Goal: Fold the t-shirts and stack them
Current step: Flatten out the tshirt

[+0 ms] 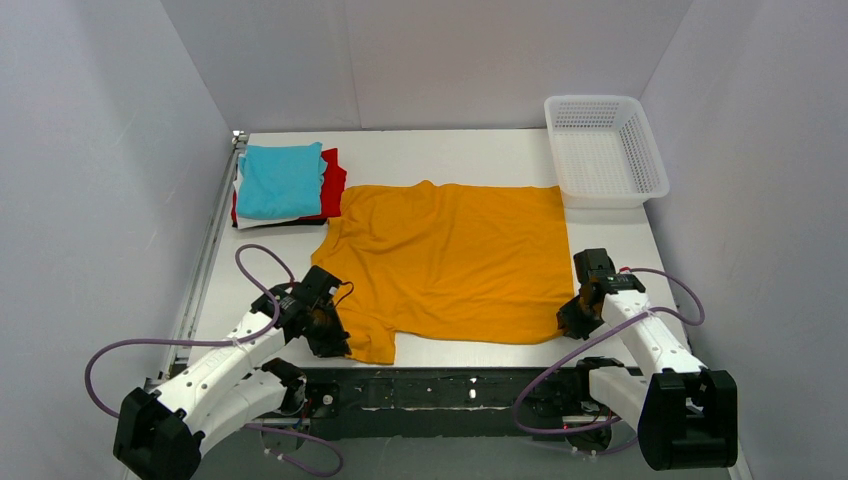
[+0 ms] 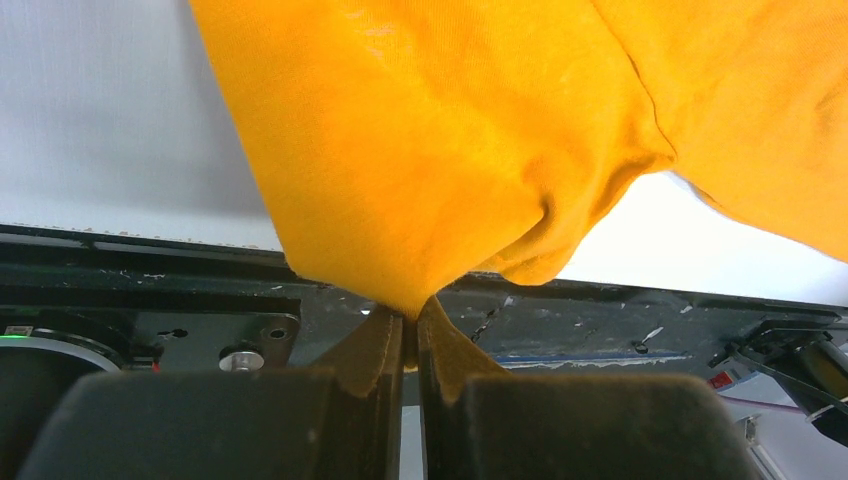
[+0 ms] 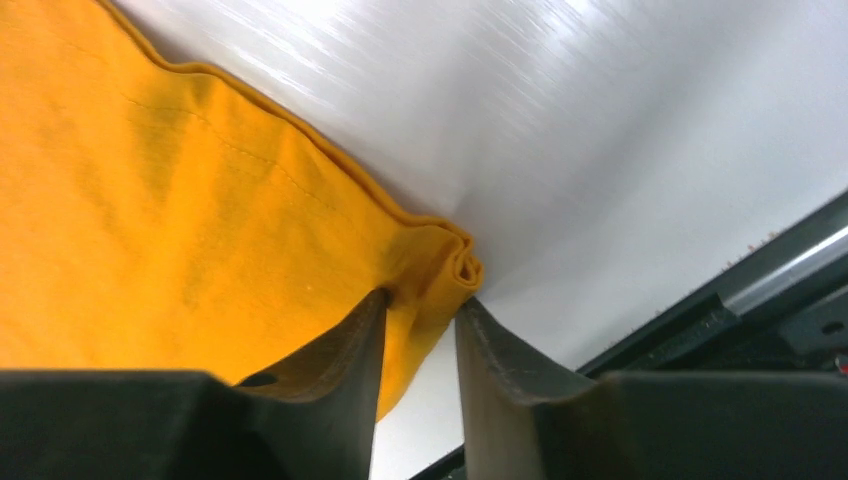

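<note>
The large mustard-orange t-shirt (image 1: 450,260) lies spread flat in the middle of the table. My left gripper (image 1: 330,335) is shut on its near-left sleeve at the table's front edge. In the left wrist view the jaws (image 2: 410,318) pinch a point of the orange cloth (image 2: 420,130), which hangs lifted. My right gripper (image 1: 572,318) is at the shirt's near-right hem corner. In the right wrist view its fingers (image 3: 422,300) are closing on the bunched, rolled corner (image 3: 440,270) between them. A folded turquoise shirt (image 1: 280,180) tops a stack with red (image 1: 333,185), white (image 1: 245,215) and black edges showing.
A white plastic mesh basket (image 1: 603,150) stands at the back right, just beyond the shirt's far-right corner. The folded stack sits at the back left by the table's metal rail (image 1: 210,240). The black base bar (image 1: 450,390) runs along the near edge.
</note>
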Available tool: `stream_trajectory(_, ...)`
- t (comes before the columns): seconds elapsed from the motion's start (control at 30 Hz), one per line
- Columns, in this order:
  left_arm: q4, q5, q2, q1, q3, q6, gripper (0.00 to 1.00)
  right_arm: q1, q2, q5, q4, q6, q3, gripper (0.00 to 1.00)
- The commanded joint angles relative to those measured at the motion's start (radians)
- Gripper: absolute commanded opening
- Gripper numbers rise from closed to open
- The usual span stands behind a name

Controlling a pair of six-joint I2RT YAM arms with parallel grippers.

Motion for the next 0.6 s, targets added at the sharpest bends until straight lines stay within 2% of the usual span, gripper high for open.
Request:
stream_trajectory(0.0, -0.125, -0.029, 0.003, 0.000, 0.025, -0.007, 0.00, -0.007, -0.013, 0.029, 0.116, -0.055, -0.025, 0.23)
stream_trajectory(0.03, -0.126, -0.035, 0.002, 0.000, 0.028, -0.007, 0.00, -0.008, -0.016, 0.029, 0.123, -0.063, -0.029, 0.18)
stream_trajectory(0.1, -0.135, -0.050, -0.005, 0.000, 0.038, -0.001, 0.00, -0.007, -0.032, 0.018, 0.127, -0.080, -0.025, 0.02)
stream_trajectory(0.2, -0.144, -0.071, -0.028, 0.000, 0.081, 0.038, 0.00, -0.007, -0.088, 0.008, 0.123, -0.133, 0.017, 0.01)
stream_trajectory(0.37, -0.167, -0.185, -0.064, 0.000, 0.226, 0.120, 0.00, -0.007, -0.224, 0.016, 0.104, -0.267, 0.150, 0.01)
stream_trajectory(0.57, -0.142, -0.285, -0.064, 0.000, 0.452, 0.200, 0.00, -0.007, -0.293, 0.001, 0.044, -0.400, 0.390, 0.01)
